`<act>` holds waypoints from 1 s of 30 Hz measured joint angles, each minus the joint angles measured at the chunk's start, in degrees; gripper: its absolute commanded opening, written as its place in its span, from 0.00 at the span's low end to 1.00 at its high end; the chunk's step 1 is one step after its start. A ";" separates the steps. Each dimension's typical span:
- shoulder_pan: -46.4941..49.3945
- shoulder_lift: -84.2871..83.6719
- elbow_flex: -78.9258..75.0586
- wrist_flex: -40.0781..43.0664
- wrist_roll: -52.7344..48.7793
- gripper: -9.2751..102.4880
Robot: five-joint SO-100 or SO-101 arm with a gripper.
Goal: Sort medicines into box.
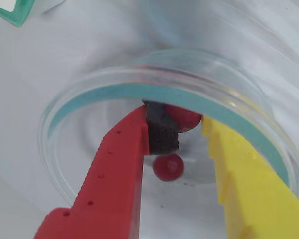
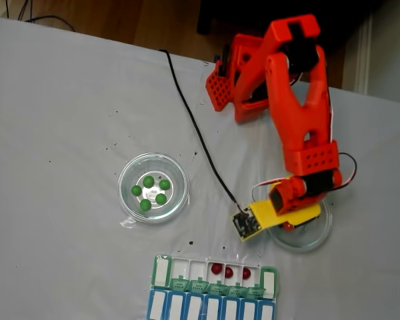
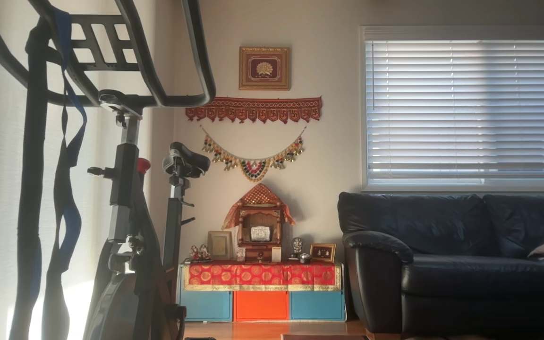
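Note:
In the wrist view my gripper (image 1: 178,118) is closed, with its red finger (image 1: 119,169) and yellow finger (image 1: 244,179) lowered inside a clear glass dish (image 1: 79,107). One red medicine (image 1: 187,118) is held between the black pad and the yellow finger. A second red medicine (image 1: 168,167) lies nearer the camera between the fingers. In the fixed view the gripper (image 2: 289,225) hangs over the right dish (image 2: 313,237). The box (image 2: 161,270) stands at the table's near edge, with three red medicines (image 2: 229,272) in its compartments. Several green medicines (image 2: 149,182) rest in the left dish (image 2: 130,175).
A blue-and-white organizer row (image 2: 210,308) adjoins the box on its near side. A black cable (image 2: 190,123) runs across the white tablecloth to the wrist. The arm's base (image 2: 237,77) stands at the far side. A green lid corner (image 1: 15,14) shows in the wrist view.

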 measured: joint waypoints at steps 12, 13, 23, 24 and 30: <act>3.16 15.21 -1.58 9.67 4.75 0.09; 4.39 15.91 -2.29 9.67 4.75 0.09; 21.53 14.59 -12.48 8.70 1.49 0.09; 22.94 12.83 -13.80 8.70 1.23 0.09; 30.23 1.32 -20.65 5.80 -0.26 0.09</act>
